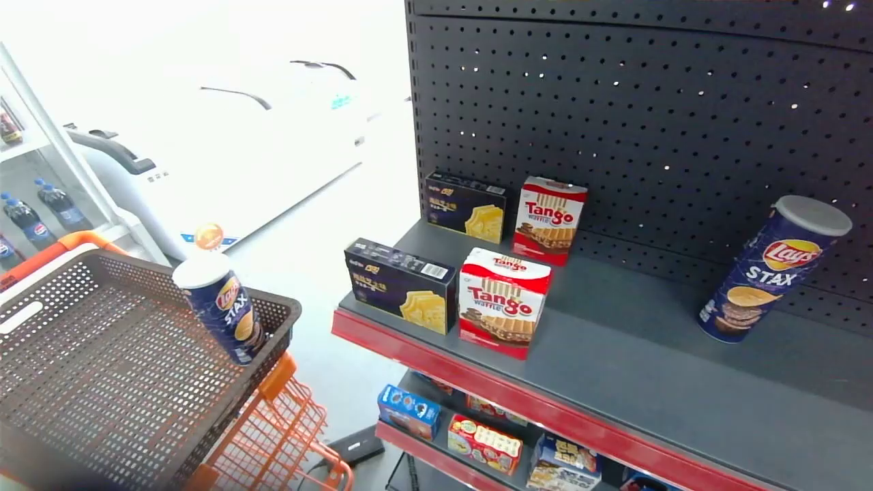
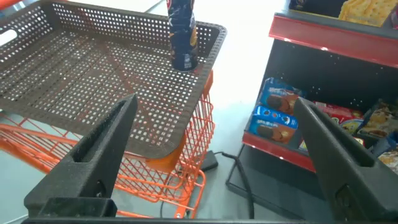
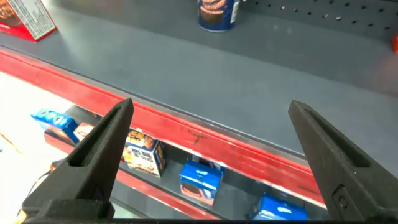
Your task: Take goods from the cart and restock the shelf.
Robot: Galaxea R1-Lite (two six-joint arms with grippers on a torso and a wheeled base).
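A dark blue cylindrical chip can [image 1: 222,307] is found upright in the brown perforated basket [image 1: 82,354] on the orange wire cart [image 1: 273,436], at the corner nearest the grey shelf [image 1: 614,368]. The left pincer [image 2: 214,106] and the right pincer [image 3: 211,107] are held wide open.

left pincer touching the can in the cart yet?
Apart. The left wrist view shows the can standing at the far corner of the basket, well beyond the open left pincer, with bare mesh between them.
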